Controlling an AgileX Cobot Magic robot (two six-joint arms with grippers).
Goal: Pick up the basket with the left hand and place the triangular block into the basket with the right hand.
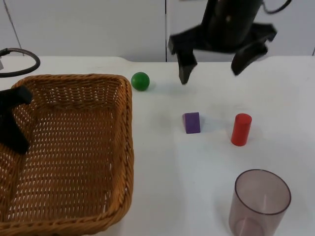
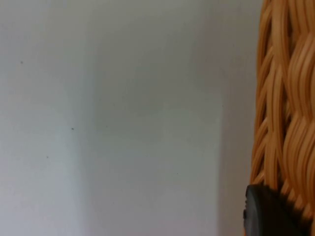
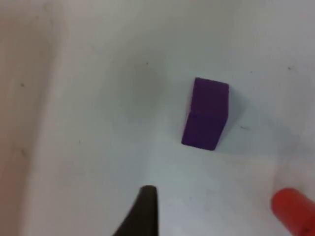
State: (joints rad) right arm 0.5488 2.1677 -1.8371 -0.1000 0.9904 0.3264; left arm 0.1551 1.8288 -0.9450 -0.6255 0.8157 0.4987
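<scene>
Nearest the camera stood a translucent smoky cup [image 1: 259, 202] on the white worktop [image 1: 187, 172], and beside it, at the near left, the big wicker basket [image 1: 123, 147]. The left gripper [image 1: 12, 120] was at the basket's left rim, one dark finger reaching down inside the weave; in the left wrist view the woven wall [image 2: 285, 108] sat right against a black fingertip [image 2: 266, 211], so the jaws looked closed on the basket rim, though whether the basket was lifted off the worktop could not be told. The purple triangular block [image 1: 192, 122] lay on the worktop right of the basket, well apart from it, with a red cylinder [image 1: 241, 129] near its right side and a green ball [image 1: 140, 81] further back by the basket's far corner. The right gripper [image 1: 214, 64] hung above the worktop behind the block, its jaws spread wide and holding nothing; the right wrist view looked down on the block [image 3: 206, 113] with the red cylinder [image 3: 293, 209] at one side. The step in hand seemed to be the right arm's approach to the block. The next move would call for coming forward and down until the spread fingers straddled the block, lined up on its flat sides instead of the sloped faces, and keeping off the red cylinder.
</scene>
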